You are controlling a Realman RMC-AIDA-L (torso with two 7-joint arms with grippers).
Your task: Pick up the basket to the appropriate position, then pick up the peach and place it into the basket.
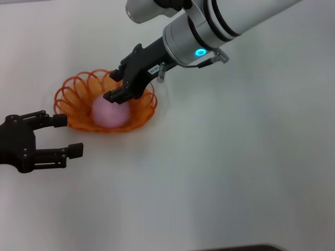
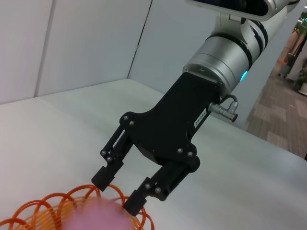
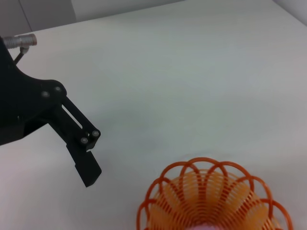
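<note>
The orange basket (image 1: 73, 104) stands on the white table at the left. The pale-pink peach (image 1: 111, 114) lies inside it. My right gripper (image 1: 113, 87) reaches in from the upper right and hangs open just over the peach, its fingertips at the peach's top and far side. The left wrist view shows this right gripper (image 2: 116, 193) with its jaws spread above the blurred peach (image 2: 96, 216) and the basket rim (image 2: 45, 202). My left gripper (image 1: 69, 135) rests open and empty beside the basket's left side. The right wrist view shows the basket (image 3: 211, 191) and one left finger (image 3: 88, 167).
The white table (image 1: 235, 172) stretches bare to the right and front of the basket. A dark edge (image 1: 241, 248) shows at the bottom of the head view. Pale walls stand behind the table in the left wrist view.
</note>
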